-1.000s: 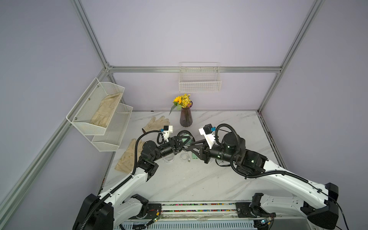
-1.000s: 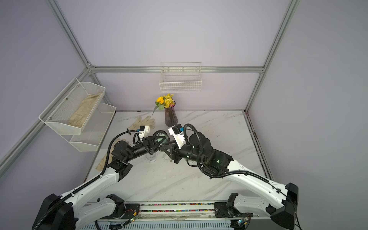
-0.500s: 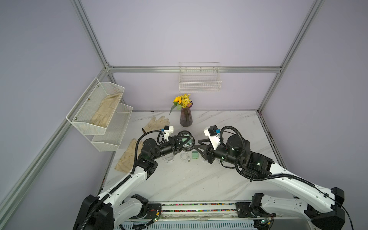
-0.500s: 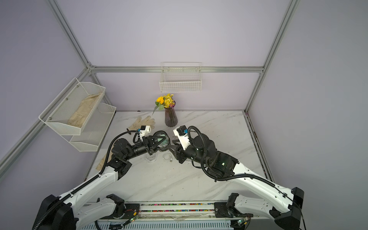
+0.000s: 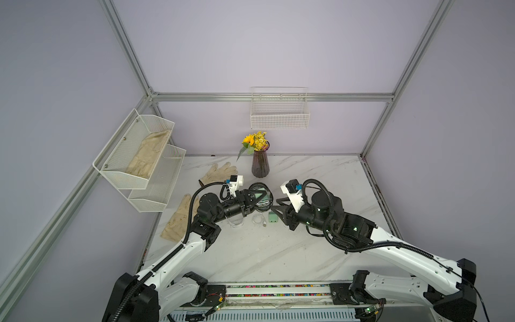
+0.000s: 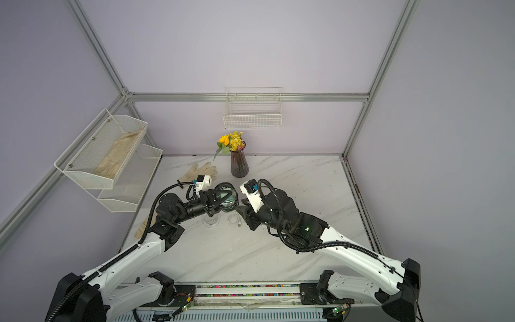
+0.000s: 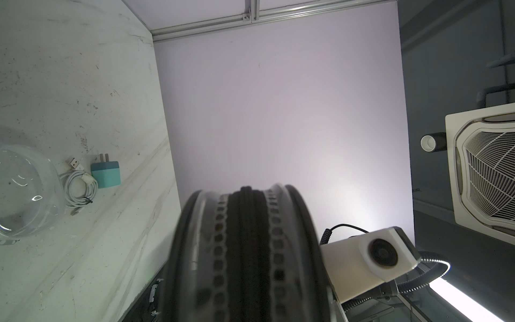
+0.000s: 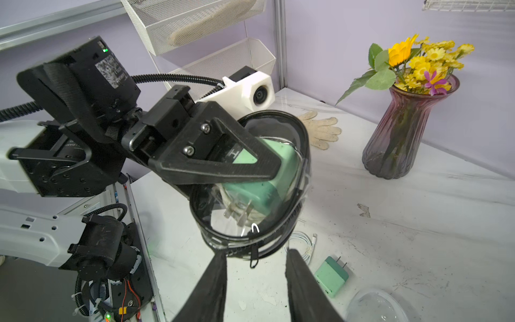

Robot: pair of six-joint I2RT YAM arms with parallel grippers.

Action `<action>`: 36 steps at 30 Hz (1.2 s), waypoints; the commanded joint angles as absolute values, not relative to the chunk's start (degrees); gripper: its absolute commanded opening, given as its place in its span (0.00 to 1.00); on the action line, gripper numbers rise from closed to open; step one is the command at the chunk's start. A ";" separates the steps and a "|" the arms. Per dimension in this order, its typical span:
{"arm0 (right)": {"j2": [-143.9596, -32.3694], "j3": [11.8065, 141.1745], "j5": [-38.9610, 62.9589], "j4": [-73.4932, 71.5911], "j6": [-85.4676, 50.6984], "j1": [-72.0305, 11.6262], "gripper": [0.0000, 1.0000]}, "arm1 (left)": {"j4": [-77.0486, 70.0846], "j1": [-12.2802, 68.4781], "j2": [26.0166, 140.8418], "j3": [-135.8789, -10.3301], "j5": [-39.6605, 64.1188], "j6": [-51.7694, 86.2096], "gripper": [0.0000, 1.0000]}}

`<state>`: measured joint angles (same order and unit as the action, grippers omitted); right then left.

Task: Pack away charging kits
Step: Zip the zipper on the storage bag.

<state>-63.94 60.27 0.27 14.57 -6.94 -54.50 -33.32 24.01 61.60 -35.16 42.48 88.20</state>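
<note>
Left gripper (image 5: 256, 198) is clamped across the black-rimmed case (image 8: 264, 223). It holds the case up off the worktop (image 5: 278, 251), over the middle and a little toward the back edge, just in front of the vase (image 5: 260, 166). The case is tipped on edge with its zipped rim facing the right arm, presumably so the other tool can reach it.

Inside, a mint-green charger (image 8: 259, 192) sits prongs-down against the clear wall, with what looks like coiled cable behind it. So that kit is in its case. I'd say the zip is the job in hand, though I can't tell how far round it is done up.

Right gripper (image 8: 255, 253) is right at the rim, jaws apart, gripping nothing. A small black zip pull (image 8: 253, 260) dangles at the gap, and it looks to be lining up to pinch that. It's a thin, floppy target and easy to miss.

Below them, mid-worktop, a second charger (image 5: 273, 217) lies flat just beside a coiled white cable (image 5: 258, 219). An empty clear case (image 5: 237, 221) comes next along, under the left arm. They sit in a row, I'd guess waiting to be packed next.

A cream glove (image 5: 218, 172) lies near the back edge and a second glove (image 5: 178, 220) by the left edge, both well out of the way.
</note>
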 commanded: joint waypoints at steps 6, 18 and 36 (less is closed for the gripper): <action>-65.03 60.00 -0.80 12.21 -4.57 -54.59 0.35 | -37.75 23.64 60.99 -41.17 43.93 90.20 0.33; -67.34 60.25 -0.07 9.98 -2.91 -54.62 0.13 | -38.05 23.56 61.08 -41.57 44.72 90.12 0.34; -64.33 62.64 -13.73 14.51 -1.19 -54.59 0.00 | -37.88 21.62 59.96 -42.27 49.01 90.02 0.24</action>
